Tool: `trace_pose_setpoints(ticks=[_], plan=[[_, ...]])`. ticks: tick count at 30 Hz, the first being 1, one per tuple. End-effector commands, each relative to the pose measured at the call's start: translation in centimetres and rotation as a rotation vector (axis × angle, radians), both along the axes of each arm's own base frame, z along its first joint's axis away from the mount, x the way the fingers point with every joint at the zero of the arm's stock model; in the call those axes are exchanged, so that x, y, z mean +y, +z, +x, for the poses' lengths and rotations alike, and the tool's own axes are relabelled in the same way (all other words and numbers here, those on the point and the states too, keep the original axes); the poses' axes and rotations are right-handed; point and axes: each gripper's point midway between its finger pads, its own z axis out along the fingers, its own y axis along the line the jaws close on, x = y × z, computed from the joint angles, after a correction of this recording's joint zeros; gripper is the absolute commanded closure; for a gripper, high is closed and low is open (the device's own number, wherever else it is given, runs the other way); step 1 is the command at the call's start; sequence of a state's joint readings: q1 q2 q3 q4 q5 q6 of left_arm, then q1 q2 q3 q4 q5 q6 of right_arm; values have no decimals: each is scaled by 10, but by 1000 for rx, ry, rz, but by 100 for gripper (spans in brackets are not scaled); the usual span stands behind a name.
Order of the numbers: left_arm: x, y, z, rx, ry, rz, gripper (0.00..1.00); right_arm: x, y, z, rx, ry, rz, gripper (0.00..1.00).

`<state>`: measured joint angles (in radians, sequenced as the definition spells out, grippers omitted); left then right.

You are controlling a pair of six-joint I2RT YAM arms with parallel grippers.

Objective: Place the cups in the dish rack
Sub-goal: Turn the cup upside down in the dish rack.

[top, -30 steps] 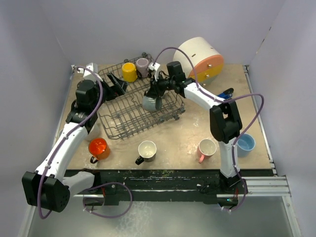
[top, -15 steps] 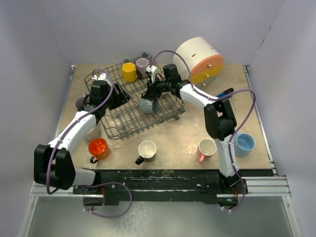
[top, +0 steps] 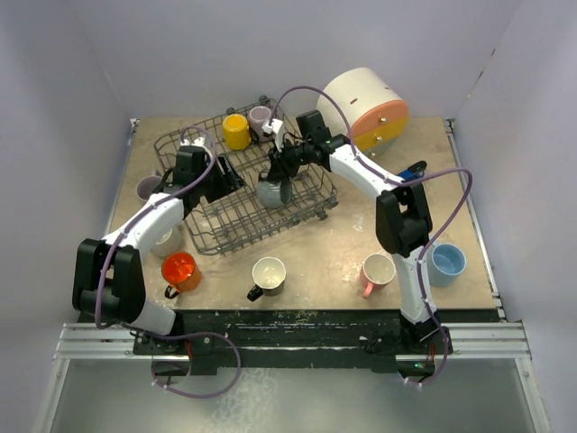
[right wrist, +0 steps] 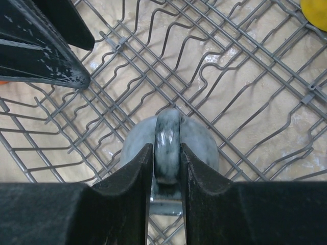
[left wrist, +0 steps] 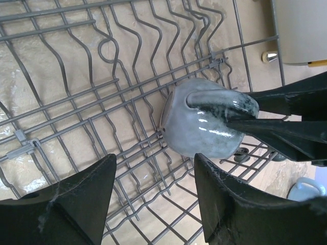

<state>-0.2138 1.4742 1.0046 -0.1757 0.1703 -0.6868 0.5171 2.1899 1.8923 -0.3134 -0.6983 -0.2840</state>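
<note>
The grey wire dish rack (top: 270, 225) sits at the table's back left. My right gripper (top: 281, 174) is shut on the handle of a grey cup (top: 270, 192) and holds it just over the rack floor; the right wrist view shows both jaws pinching the handle (right wrist: 167, 140). My left gripper (top: 225, 180) is open and empty over the rack, just left of the grey cup (left wrist: 202, 122). A yellow cup (top: 236, 131) and a mauve cup (top: 261, 118) stand in the rack's far corner. On the table are an orange cup (top: 178, 269), a white cup (top: 268, 273), a pink-handled cup (top: 378, 270) and a light blue cup (top: 448, 262).
A big white cylinder with orange and yellow fronts (top: 365, 108) stands behind the rack on the right. A mauve cup (top: 149, 188) and a white cup (top: 167, 242) sit left of the rack by my left arm. A small blue and black object (top: 412, 171) lies at the right.
My left arm has lowered over the rack, toward the grey cup. My right gripper has lowered the grey cup a little into the rack.
</note>
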Motion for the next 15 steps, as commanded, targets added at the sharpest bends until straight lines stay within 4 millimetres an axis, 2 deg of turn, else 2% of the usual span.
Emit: trace_pose_setpoints(ticks=[1,5,10,15], plan=[[-8,21,17,-84,-49,-22,34,-7,38,-6,-55,39,2,71],[-11,16,19,-84,-78,-19,33,-11,34,-6,-55,36,-26,74],[-13,7,25,-76,-114,-15,31,-11,29,-6,-34,49,-44,91],[-15,14,31,-80,-142,-95,28,-16,26,-11,-20,59,-56,99]])
